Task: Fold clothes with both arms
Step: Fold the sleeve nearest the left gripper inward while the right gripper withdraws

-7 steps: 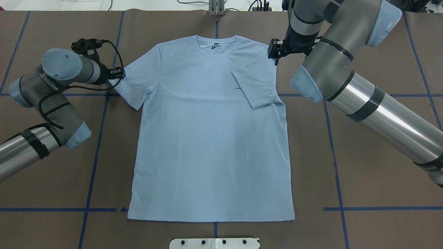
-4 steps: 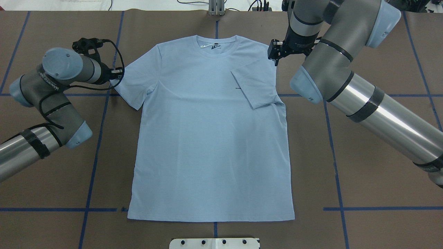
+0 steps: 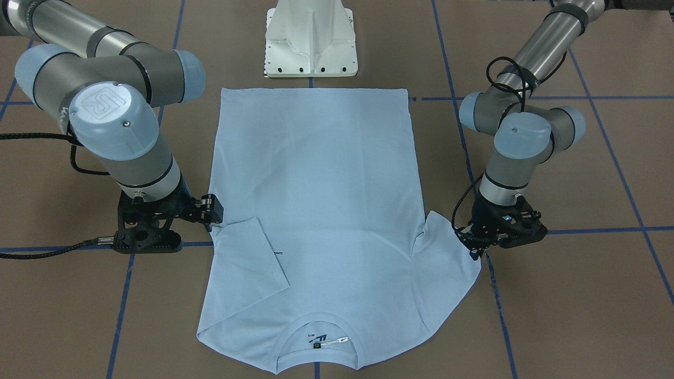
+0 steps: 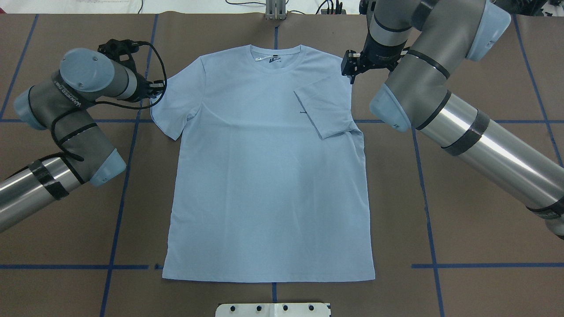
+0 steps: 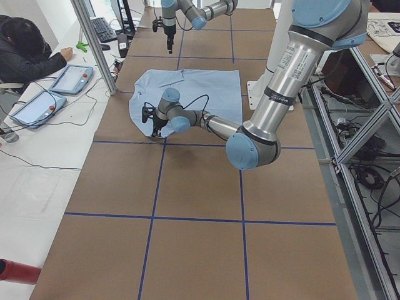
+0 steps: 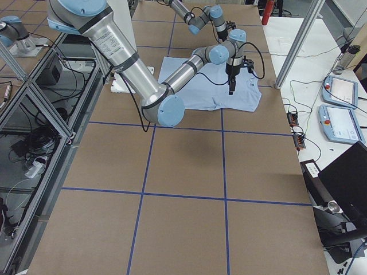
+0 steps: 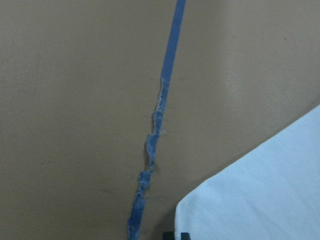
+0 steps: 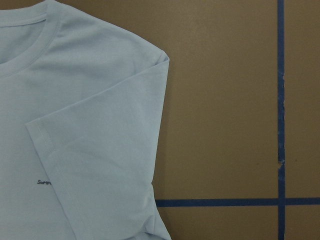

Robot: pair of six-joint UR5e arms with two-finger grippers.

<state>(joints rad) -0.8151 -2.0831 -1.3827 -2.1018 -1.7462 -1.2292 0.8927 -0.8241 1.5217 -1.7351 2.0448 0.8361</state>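
Since the earlier overhead frame the left arm (image 4: pixel 75 99) has moved only a little, the left gripper (image 4: pixel 155 90) rising slightly and closing on the corner of the spread sleeve (image 4: pixel 176 105), whose hem now sits slightly further in; the right arm (image 4: pixel 418 75) has not shifted. Overhead, the T-shirt (image 4: pixel 264 185) lies flat in the middle of the table (image 4: pixel 462 198), long axis running away from the robot, ribbed collar (image 4: pixel 276 70) far, straight hem near; the folded sleeve (image 4: pixel 324 108) lies over the chest; the right gripper (image 4: pixel 350 70) hangs just off that shoulder. Front-facing, both claws sit at the cloth's edges; the left is together; whether the right is apart or together I cannot tell. Side views show a pale rectangle between the arms. Left wrist: a smooth knit corner on matte brown covering, beside frayed blue tape (image 7: pixel 150 150). Right wrist: stitched sleeve hem, small dark print (image 8: pixel 44 182).
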